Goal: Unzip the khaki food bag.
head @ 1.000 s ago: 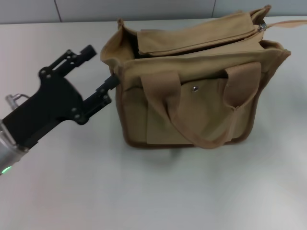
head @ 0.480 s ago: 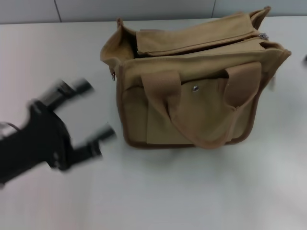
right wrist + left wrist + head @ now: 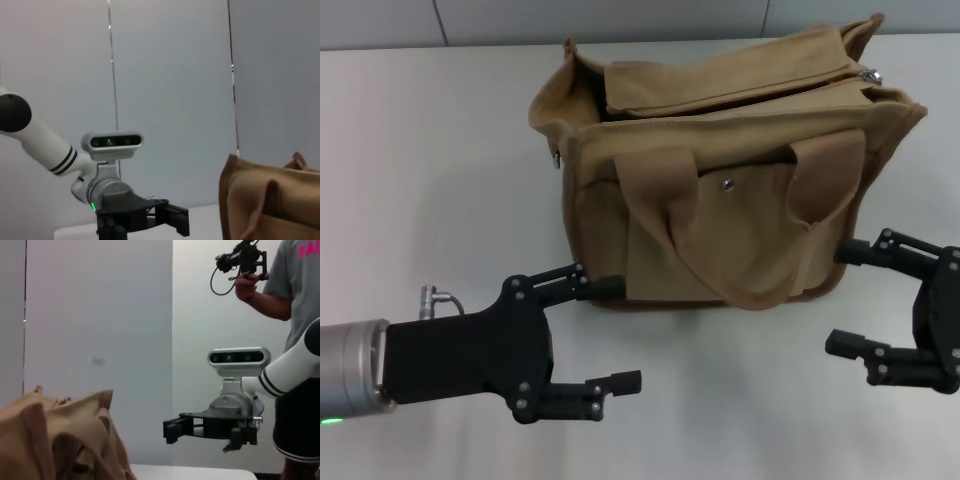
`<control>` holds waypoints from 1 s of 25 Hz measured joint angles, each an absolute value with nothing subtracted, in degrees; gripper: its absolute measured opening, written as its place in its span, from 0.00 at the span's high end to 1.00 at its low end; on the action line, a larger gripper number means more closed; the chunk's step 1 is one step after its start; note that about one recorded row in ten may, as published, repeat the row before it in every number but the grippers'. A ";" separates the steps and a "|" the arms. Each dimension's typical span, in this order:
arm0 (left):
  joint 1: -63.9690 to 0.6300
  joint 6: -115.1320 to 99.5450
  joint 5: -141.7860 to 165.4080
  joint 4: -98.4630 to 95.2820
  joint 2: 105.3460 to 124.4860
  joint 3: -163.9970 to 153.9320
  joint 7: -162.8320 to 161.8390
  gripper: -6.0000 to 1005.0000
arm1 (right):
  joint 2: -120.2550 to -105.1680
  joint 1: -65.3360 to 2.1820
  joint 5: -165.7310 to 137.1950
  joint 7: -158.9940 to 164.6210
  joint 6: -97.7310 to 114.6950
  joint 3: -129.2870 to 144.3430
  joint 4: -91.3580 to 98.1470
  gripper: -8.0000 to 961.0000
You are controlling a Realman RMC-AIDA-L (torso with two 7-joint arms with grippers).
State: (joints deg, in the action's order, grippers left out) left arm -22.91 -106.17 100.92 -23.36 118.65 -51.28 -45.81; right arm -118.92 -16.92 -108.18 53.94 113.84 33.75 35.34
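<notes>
The khaki food bag [image 3: 720, 200] stands upright at the table's middle back, its front pocket with a silver snap [image 3: 726, 183] facing me. One handle droops over the front. A metal zipper pull [image 3: 868, 74] lies at the top's right end, and the top gapes darkly near the left end. My left gripper [image 3: 615, 333] hovers open off the bag's front left corner. Off the front right corner, my right gripper [image 3: 840, 297] is also open. Neither touches the bag. Each wrist view shows the bag [image 3: 60, 440] [image 3: 270, 205] and the opposite gripper [image 3: 172, 429] [image 3: 176, 221].
The white table [image 3: 440, 150] spreads around the bag. A small metal ring [image 3: 557, 158] hangs at the bag's left end. A person [image 3: 295, 285] holding a handheld device stands behind the right arm in the left wrist view.
My left gripper has swung from the bag's left end down to its front left corner. The right gripper has come into view at the front right.
</notes>
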 joint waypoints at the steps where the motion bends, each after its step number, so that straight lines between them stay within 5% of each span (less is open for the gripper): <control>1: -23.03 -106.10 100.95 -23.31 118.65 -51.28 -45.82 0.17 | -118.93 -17.04 -108.32 53.94 113.74 33.75 35.33 0.13; 25: -21.81 -106.15 100.63 -23.21 118.56 -50.26 -44.63 0.17 | -119.12 -17.11 -108.17 53.20 113.58 33.07 34.88 0.13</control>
